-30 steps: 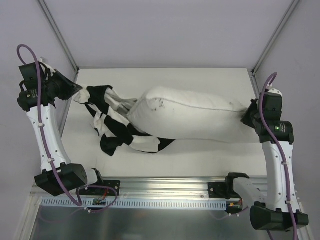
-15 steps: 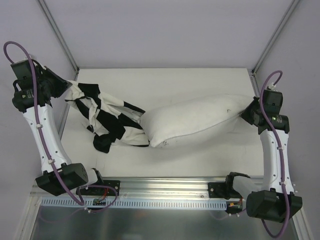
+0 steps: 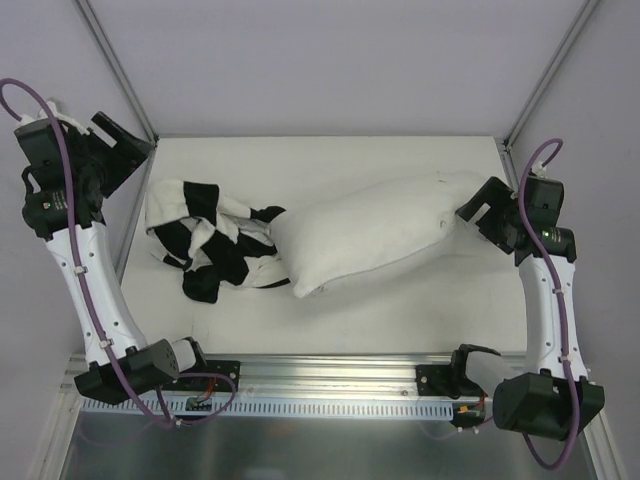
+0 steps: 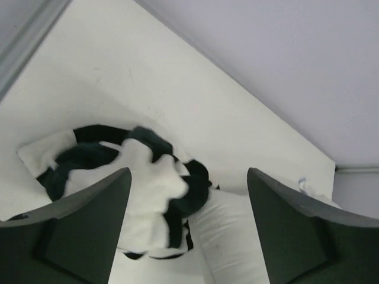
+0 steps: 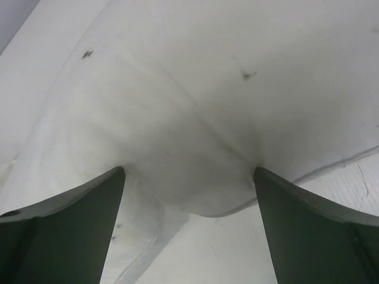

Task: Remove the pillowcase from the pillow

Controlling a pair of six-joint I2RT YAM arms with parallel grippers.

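Viewing from the top external camera: the pillow [image 3: 370, 240] lies slanted on the counter [image 3: 400, 160], out of the crumpled checkered pillowcase [image 3: 210, 245], which touches its left end. The left pincer [image 3: 135, 158] hangs raised, fingers spread and empty. The right pincer [image 3: 476, 212] is spread at the pillow's right end.

Left wrist: fingers [image 4: 89, 219] stand wide apart above the pillowcase [image 4: 148, 183].

Right wrist: fingers [image 5: 71, 213] stand wide apart, with the pillow [image 5: 207, 89] between them, unclamped.

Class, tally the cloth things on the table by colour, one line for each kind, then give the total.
plain white pillow: 1
black-and-white checkered pillowcase: 1
Total: 2
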